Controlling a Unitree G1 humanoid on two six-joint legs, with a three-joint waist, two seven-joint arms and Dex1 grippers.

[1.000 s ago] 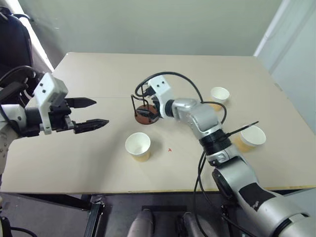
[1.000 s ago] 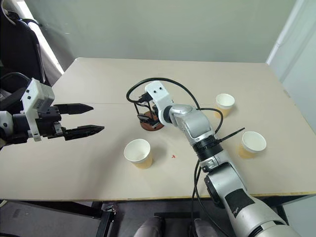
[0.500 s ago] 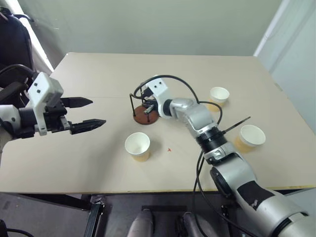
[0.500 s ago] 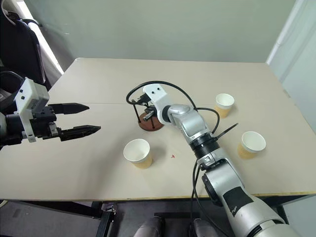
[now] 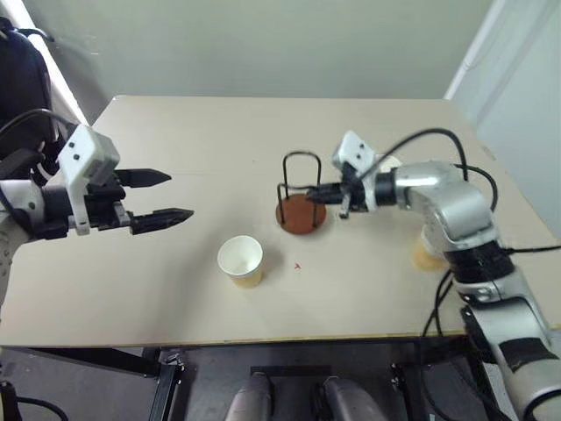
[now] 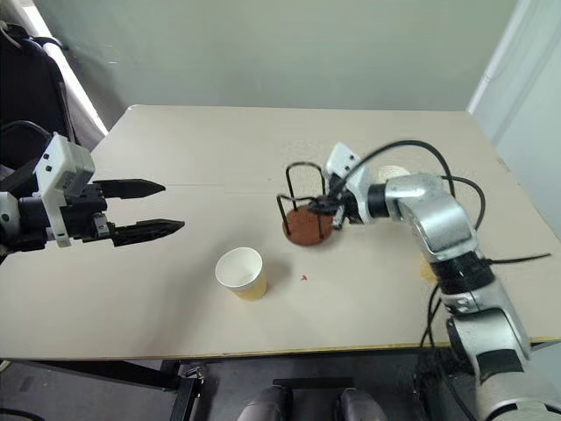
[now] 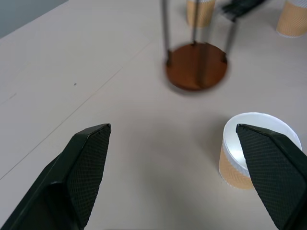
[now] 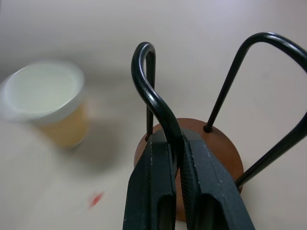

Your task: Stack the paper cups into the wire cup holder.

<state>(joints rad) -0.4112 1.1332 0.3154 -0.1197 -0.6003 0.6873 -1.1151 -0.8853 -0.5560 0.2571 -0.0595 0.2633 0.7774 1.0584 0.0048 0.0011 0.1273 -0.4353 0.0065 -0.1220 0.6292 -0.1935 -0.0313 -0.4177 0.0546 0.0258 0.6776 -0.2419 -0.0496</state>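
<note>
The wire cup holder, a reddish-brown disc with thin black wire loops standing up, sits near the middle of the table. The right gripper pinches one loop. A paper cup stands at its 8 o'clock. Two more cups are mostly hidden behind the right arm. The left gripper hovers with fingers spread.

On the counter, the wire cup holder stands mid-way; one paper cup sits nearer and to its left, another lies far right.
</note>
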